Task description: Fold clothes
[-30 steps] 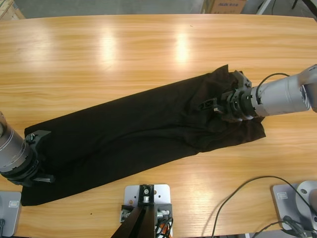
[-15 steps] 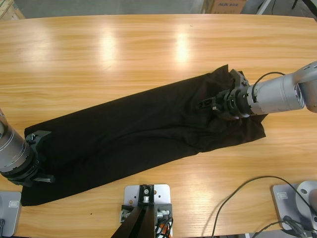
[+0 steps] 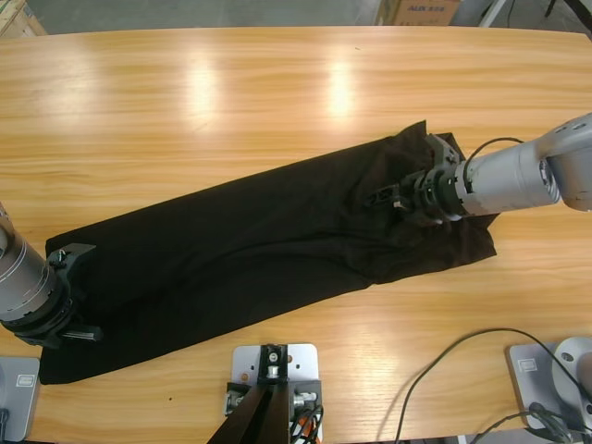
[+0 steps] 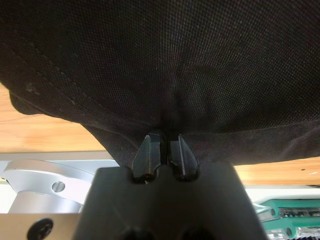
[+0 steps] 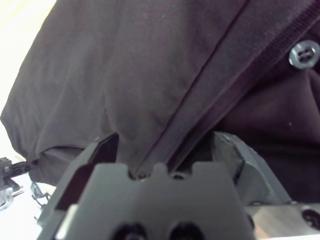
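- Long wooden table (image 3: 277,92): the black soft-knit polo shirt (image 3: 250,250) lies diagonally from lower left to centre right, unmoved.
- Right gripper (image 3: 393,196), jaws spread wide astride the button placket, has crept leftward, poised to pinch.
- Left gripper (image 4: 165,150) stays clamped on the lower-left hem.

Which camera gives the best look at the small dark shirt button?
The right wrist view: the small dark round button sits plainly on the black knit polo shirt, beside its placket. The high view shows the whole shirt but no button I can make out; the left wrist view shows only fabric.
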Motion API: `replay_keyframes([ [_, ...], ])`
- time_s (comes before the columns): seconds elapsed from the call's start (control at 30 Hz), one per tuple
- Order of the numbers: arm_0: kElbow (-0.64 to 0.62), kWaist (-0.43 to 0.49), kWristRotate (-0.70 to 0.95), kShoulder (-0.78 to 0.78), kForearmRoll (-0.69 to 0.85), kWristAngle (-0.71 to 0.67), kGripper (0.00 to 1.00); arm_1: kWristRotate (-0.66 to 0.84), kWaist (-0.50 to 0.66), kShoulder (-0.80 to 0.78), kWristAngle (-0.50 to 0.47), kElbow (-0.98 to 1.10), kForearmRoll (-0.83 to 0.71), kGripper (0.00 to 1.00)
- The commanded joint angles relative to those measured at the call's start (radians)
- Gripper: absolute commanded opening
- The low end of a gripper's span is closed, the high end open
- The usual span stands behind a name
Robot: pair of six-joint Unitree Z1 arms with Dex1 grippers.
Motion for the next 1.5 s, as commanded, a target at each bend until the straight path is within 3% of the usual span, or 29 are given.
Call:
replay_keyframes([
  [0.03, -0.004, -0.010, 0.000, 0.055, -0.013, -0.009, 0.000, -0.036, -0.007, 0.037, 0.007, 0.000, -0.048, 0.475],
  [0.2, -0.004, -0.010, 0.001, 0.055, -0.013, -0.009, 0.000, -0.050, -0.007, 0.017, -0.012, 0.004, -0.047, 0.320],
  [0.27, -0.004, -0.010, 0.001, 0.055, -0.014, -0.009, 0.000, -0.053, -0.007, 0.012, -0.016, 0.004, -0.043, 0.305],
  [0.33, -0.004, -0.010, 0.002, 0.055, -0.014, -0.009, 0.000, -0.071, -0.007, 0.011, -0.018, 0.005, -0.042, 0.093],
  [0.4, -0.004, -0.010, 0.001, 0.055, -0.014, -0.010, 0.000, -0.085, -0.007, 0.019, -0.017, 0.004, -0.043, 0.000],
  [0.8, -0.003, -0.010, 0.001, 0.054, -0.014, -0.010, 0.000, -0.100, -0.007, -0.003, -0.055, 0.012, -0.018, 0.000],
  [0.83, -0.002, -0.010, 0.002, 0.055, -0.014, -0.010, 0.000, -0.085, -0.007, -0.008, -0.067, 0.012, -0.020, 0.136],
  [0.87, -0.003, -0.010, 0.002, 0.055, -0.014, -0.010, 0.000, -0.059, -0.007, -0.006, -0.070, 0.012, -0.021, 0.634],
  [0.9, -0.003, -0.010, 0.002, 0.055, -0.014, -0.010, 0.000, -0.048, -0.007, 0.000, -0.061, 0.012, -0.031, 0.804],
  [0.93, -0.003, -0.010, 0.002, 0.055, -0.014, -0.010, 0.000, -0.042, -0.007, 0.005, -0.058, 0.012, -0.042, 0.871],
  [1.3, -0.004, -0.011, 0.002, 0.053, -0.013, -0.012, 0.000, -0.025, -0.030, 0.073, -0.011, 0.033, -0.138, 0.875],
  [1.33, -0.004, -0.011, 0.003, 0.054, -0.013, -0.012, 0.000, -0.030, -0.035, 0.079, -0.005, 0.032, -0.142, 0.850],
  [1.37, -0.004, -0.011, 0.003, 0.054, -0.013, -0.012, 0.000, -0.038, -0.041, 0.080, 0.002, 0.031, -0.144, 0.733],
  [1.5, -0.004, -0.011, 0.003, 0.055, -0.014, -0.013, 0.000, -0.077, -0.047, 0.073, 0.014, 0.030, -0.141, 0.092],
])
